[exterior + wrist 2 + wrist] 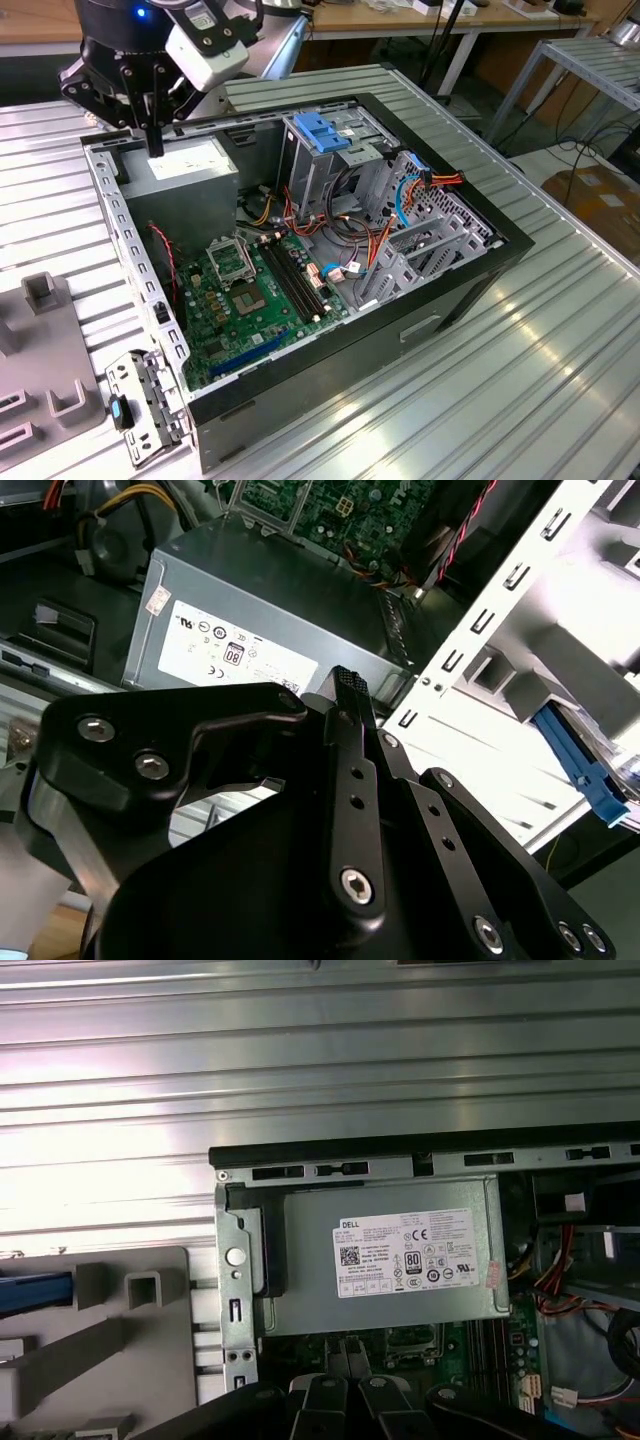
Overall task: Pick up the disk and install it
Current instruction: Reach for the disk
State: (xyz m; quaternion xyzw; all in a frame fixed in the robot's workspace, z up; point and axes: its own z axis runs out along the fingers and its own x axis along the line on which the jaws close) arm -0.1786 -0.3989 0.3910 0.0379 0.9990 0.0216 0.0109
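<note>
- Gripper [155,148] of mine, in the exterior view, hangs over the power supply [185,170] in the corner of the open case [320,395] toward the exterior view's left. My fingers are pressed together into one black bar and hold nothing. Whether the tip touches the power supply I cannot tell.
- Same view: the motherboard [250,290] lies on the case floor. A metal cage [330,175] with a light-blue latch [320,130] stands to the exterior view's right of the power supply. Coloured cables [440,180] run beside the cage. A grey fixture [50,380] sits on the ribbed table [520,380] outside the case, on the exterior view's left.
- In the second wrist view my fingers [345,695] are closed and empty above the power supply [270,620]. Beyond the case's silver wall [500,610], the disk [578,760] shows as a blue rail lying outside the case, well apart from me.
- In the first wrist view my fingertips [338,1350] meet with no gap, near where the power supply [390,1250] borders the motherboard [420,1340]. The disk [35,1293] shows as a blue strip at the fixture [110,1340] outside the case, not yet picked up.
</note>
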